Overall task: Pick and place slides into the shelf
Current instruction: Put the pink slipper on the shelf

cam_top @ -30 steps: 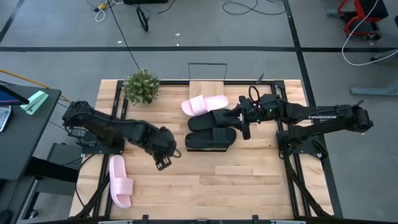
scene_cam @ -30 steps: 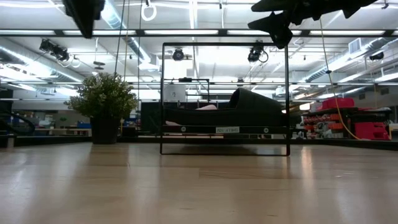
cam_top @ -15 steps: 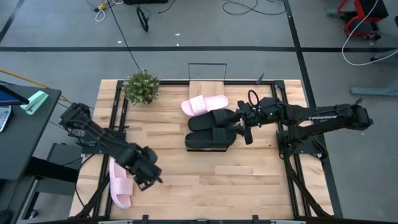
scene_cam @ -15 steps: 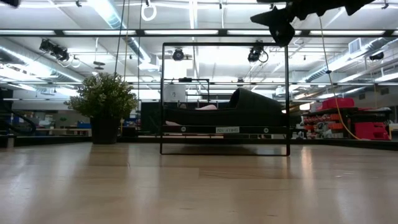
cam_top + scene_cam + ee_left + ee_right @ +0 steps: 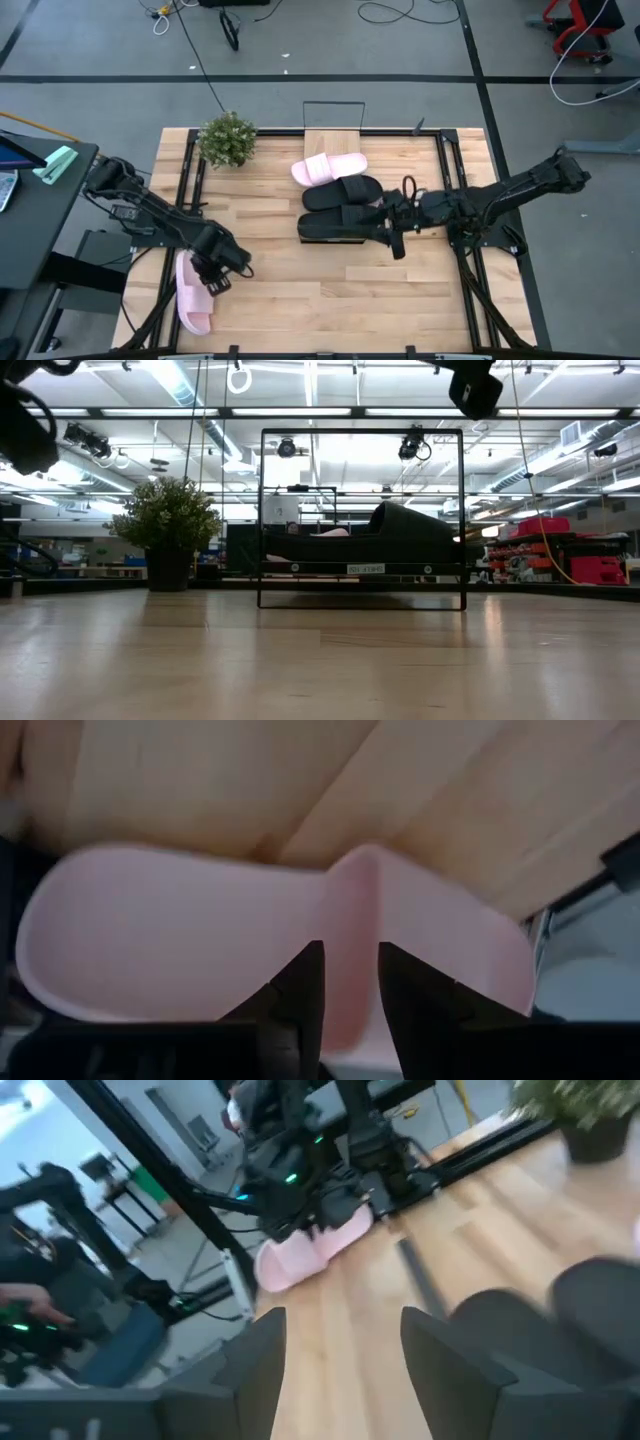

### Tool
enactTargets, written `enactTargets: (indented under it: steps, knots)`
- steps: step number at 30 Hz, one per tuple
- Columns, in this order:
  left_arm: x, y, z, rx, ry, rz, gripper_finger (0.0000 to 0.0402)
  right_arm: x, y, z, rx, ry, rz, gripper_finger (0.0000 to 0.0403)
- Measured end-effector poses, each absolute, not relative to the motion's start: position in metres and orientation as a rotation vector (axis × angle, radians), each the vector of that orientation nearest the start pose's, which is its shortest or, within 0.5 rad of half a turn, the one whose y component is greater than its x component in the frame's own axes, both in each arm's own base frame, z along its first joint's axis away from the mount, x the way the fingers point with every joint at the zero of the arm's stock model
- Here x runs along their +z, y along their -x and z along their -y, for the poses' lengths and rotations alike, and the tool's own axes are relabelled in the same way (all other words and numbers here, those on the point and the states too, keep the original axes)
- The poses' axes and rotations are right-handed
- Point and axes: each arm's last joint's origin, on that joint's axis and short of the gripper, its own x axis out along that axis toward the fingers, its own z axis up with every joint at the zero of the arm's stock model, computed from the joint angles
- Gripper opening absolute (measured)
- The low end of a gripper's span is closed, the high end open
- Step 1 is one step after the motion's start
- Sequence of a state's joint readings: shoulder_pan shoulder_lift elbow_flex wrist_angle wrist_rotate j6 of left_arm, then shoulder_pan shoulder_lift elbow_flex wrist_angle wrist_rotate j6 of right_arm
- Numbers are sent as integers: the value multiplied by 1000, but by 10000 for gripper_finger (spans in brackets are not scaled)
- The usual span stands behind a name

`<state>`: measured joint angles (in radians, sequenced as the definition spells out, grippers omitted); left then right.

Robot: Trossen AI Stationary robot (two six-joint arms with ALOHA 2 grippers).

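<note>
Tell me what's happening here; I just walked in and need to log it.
A two-armed robot is sorting slide sandals. The left claw sits over the strap of a pink slide near the table's front-left edge, fingers straddling the strap, not yet lifting. The right claw, open, hovers beside two black slides. Another pink slide lies by the shelf.

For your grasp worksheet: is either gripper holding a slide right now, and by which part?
The left gripper straddles the pink slide's strap; a firm hold cannot be told. The right gripper is open, holding nothing.
</note>
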<state>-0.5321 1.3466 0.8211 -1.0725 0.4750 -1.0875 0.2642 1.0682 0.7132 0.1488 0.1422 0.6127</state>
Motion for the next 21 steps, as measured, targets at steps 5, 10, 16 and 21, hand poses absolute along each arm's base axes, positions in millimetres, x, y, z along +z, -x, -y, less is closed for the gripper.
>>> enactTargets:
  steps: [5,10,16,21]
  knots:
    - [199,-155,105,118,742,-1893,98,274,-241,-88,74,-657,-236,204]
    - [202,-152,104,82,734,-1886,106,254,-251,-118,60,-735,-250,204]
    - [202,-155,106,58,740,-1863,107,250,-266,-149,50,-750,-265,204]
    - [202,-155,105,85,724,-1841,107,264,-292,-168,53,-669,-290,204]
